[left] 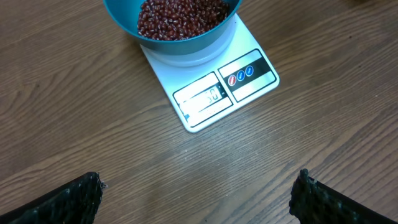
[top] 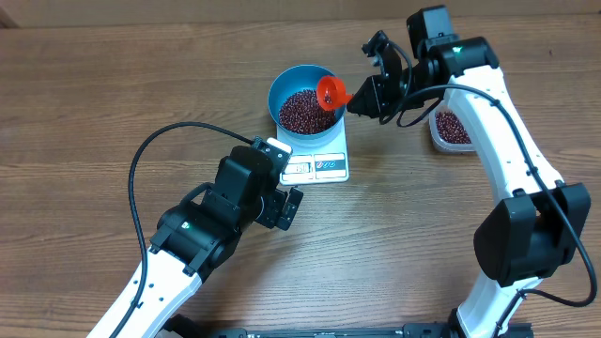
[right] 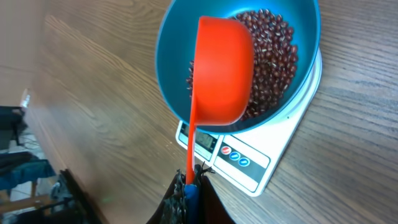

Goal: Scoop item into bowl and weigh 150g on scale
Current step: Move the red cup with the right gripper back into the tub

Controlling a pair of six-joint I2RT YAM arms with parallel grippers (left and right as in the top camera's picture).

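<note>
I read this site as a robotics lab bench, not a home kitchen. Reference landmark: the scale (top: 319, 167), standing on a bare wood-grain table (top: 75, 113).

Toward the front edge of the table from the scale, I see two white-and-black machine arms, the left arm (top: 202, 230) and the right arm (top: 512, 141). An exposed black cable (top: 141, 160) loops over the tabletop.

The only kitchen articles are grouped at the scale:
- the bowl (top: 280, 86) on it, holding the beans (top: 305, 111);
- an orange scoop (top: 330, 91) over the bowl;
- a clear tub (top: 435, 139) to the right of the scale.

In the right wrist view, past the table edge away from the scale, I see dark clutter, too blurred to identify.
</note>
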